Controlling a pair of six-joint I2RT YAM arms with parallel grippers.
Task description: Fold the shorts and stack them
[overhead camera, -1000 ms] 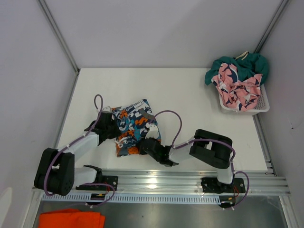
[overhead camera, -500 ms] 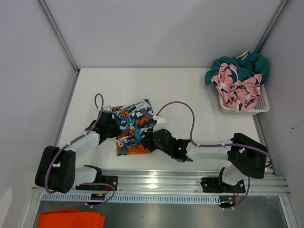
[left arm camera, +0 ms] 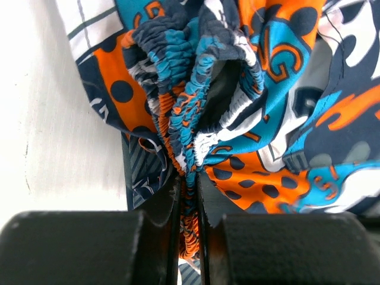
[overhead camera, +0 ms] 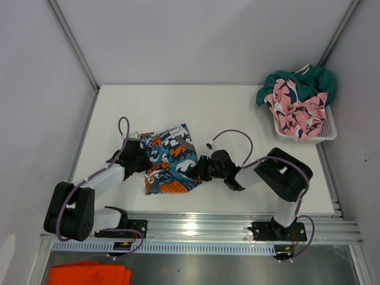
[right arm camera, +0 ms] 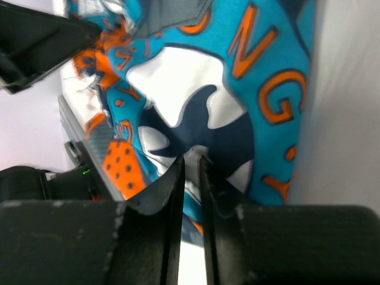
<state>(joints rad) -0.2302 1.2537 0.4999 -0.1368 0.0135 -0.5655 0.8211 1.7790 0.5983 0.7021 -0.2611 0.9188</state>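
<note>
The blue, orange and white graphic print shorts (overhead camera: pixel 171 159) lie crumpled on the white table, left of centre. My left gripper (overhead camera: pixel 141 159) is at their left edge, shut on the gathered elastic waistband (left arm camera: pixel 189 148). My right gripper (overhead camera: pixel 200 168) is at their right edge, its jaws nearly together with none of the printed fabric (right arm camera: pixel 196 127) pinched at the tips. The pink shark shorts (overhead camera: pixel 297 111) and the teal shorts (overhead camera: pixel 304 80) are heaped in the basket at the back right.
The white mesh basket (overhead camera: pixel 328 132) stands against the right wall. A bright orange cloth (overhead camera: pixel 89 274) lies below the table's near edge, bottom left. A metal rail (overhead camera: pixel 237 228) runs along the near edge by the arm bases.
My right arm has shifted a little further right at the shorts' right edge. The shorts' lower right part has spread out. The left gripper has kept its grip and place.
</note>
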